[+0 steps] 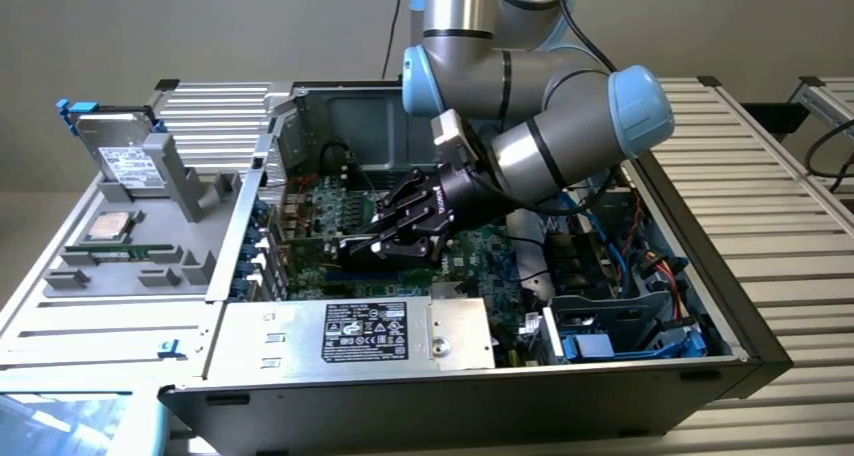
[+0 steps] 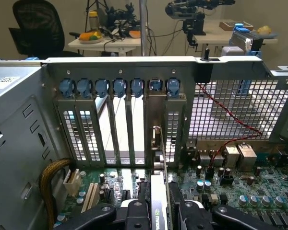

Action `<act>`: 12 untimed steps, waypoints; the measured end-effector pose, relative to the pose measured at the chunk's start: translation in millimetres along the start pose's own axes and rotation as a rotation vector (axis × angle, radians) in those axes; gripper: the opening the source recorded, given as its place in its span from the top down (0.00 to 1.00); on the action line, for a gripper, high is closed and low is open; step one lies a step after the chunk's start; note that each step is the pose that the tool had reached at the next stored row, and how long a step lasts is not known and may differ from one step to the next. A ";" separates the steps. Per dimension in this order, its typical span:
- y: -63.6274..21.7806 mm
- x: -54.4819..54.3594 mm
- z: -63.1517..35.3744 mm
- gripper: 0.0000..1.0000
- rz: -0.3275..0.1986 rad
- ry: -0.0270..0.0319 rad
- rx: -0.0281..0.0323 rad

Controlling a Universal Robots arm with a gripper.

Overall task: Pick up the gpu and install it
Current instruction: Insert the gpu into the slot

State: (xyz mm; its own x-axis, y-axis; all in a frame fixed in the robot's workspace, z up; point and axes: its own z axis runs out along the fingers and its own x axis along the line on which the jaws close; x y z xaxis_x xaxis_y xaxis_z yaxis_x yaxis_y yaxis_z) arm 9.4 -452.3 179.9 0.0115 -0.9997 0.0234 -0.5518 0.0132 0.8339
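Note:
The gpu (image 2: pixel 158 194) stands on edge between my fingers, seen edge-on in the wrist view. Its silver bracket (image 2: pixel 156 117) lies against a rear expansion slot opening of the computer case. My gripper (image 2: pixel 159 218) is shut on the card, with black fingers (image 2: pixel 134 215) on either side of it. In the exterior view the gripper (image 1: pixel 400 234) reaches down inside the open case, over the large green motherboard (image 1: pixel 474 261). The card's black body (image 1: pixel 380 256) shows just below the fingertips, near the rear slots.
Blue slot latches (image 2: pixel 120 87) line the case's rear wall. A yellow-sleeved cable bundle (image 2: pixel 50 182) and a thin red wire (image 2: pixel 230 120) lie near the card. The power supply (image 1: pixel 360 331) sits along the case's near side in the exterior view. A grey parts tray (image 1: pixel 127 266) lies at the exterior view's left.

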 end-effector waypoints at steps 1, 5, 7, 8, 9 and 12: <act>0.0 0.0 0.0 0.72 0.000 0.0000 0.0000; 0.0 1.1 0.1 0.72 -0.001 -0.0006 0.0001; -0.1 1.1 0.1 0.72 -0.001 -0.0005 0.0000; -0.1 1.2 0.0 0.72 -0.001 -0.0004 0.0001; 0.0 1.2 0.0 0.72 -0.001 -0.0004 0.0000; -0.1 1.2 0.0 0.72 -0.001 -0.0004 0.0000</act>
State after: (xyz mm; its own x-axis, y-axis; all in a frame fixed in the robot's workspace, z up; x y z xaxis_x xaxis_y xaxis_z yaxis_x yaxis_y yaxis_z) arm 9.4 -453.5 179.9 0.0115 -0.9997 0.0227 -0.5518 0.0126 0.8339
